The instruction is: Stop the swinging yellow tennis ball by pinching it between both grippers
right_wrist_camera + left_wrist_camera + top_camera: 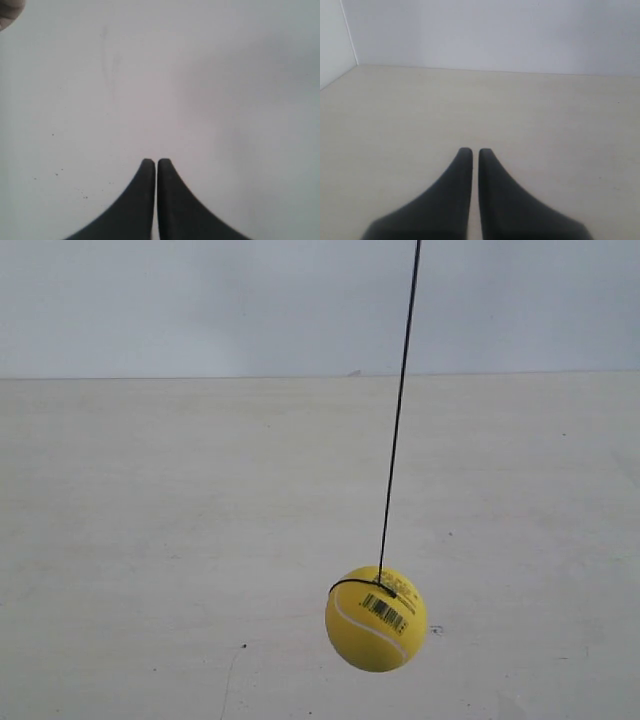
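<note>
The yellow tennis ball (376, 619) hangs on a thin black string (399, 410) above the pale tabletop, low and right of centre in the exterior view; its barcode and white seam face the camera. Neither arm appears in that view. In the left wrist view my left gripper (475, 151) is shut, its two black wedge fingers nearly touching with nothing between them. My right gripper (156, 161) is shut in the same way in the right wrist view. The ball shows in neither wrist view.
A pale tabletop (160, 540) runs back to a white wall (200, 300). The left wrist view shows a wall corner (350, 35) beyond the table. Small dark specks (55, 174) dot the white surface ahead of the right gripper.
</note>
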`<state>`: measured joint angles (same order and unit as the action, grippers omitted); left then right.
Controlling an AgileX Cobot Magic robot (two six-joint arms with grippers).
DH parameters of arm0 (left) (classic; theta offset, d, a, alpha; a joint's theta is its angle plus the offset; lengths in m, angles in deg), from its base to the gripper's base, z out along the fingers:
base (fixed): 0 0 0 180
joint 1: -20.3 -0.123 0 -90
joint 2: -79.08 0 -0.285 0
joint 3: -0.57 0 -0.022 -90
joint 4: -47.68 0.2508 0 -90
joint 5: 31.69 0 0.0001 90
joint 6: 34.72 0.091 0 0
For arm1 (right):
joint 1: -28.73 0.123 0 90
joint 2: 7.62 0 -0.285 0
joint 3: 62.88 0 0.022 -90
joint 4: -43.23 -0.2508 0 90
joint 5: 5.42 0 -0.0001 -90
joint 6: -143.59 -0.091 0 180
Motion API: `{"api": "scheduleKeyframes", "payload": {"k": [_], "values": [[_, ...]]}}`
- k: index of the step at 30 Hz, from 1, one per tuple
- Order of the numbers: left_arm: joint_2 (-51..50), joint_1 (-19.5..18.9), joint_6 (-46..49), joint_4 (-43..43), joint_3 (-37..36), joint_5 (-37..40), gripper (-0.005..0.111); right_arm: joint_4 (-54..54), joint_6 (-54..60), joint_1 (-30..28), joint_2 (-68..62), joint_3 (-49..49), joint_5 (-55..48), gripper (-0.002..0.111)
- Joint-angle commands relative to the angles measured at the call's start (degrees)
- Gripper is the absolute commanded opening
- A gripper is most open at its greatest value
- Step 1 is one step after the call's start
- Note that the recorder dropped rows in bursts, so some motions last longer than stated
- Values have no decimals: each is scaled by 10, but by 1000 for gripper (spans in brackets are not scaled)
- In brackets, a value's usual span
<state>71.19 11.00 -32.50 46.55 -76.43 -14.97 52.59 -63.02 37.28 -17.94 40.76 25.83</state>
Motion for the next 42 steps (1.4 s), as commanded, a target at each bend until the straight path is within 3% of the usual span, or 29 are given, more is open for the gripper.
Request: {"api": "scheduleKeyframes", "payload": {"k": [1, 9, 23, 30, 38, 42], "values": [[1, -2, 4, 1, -2, 1, 5, -17, 70, -1, 7, -9, -32, 0], [1, -2, 4, 1, -2, 1, 5, -59, 206, -1, 25, -9, -129, 0], [1, -2, 4, 1, -2, 1, 5, -59, 281, -1, 25, -9, -389, 0], [1, -2, 4, 1, -2, 1, 5, -55, 281, -1, 25, -9, -409, 0], [1, -2, 4, 1, -2, 1, 5, -54, 251, -82, 25, -9, -460, 0], [1, -2, 4, 1, -2, 1, 5, -49, 251, -92, 25, -9, -496, 0]]}}
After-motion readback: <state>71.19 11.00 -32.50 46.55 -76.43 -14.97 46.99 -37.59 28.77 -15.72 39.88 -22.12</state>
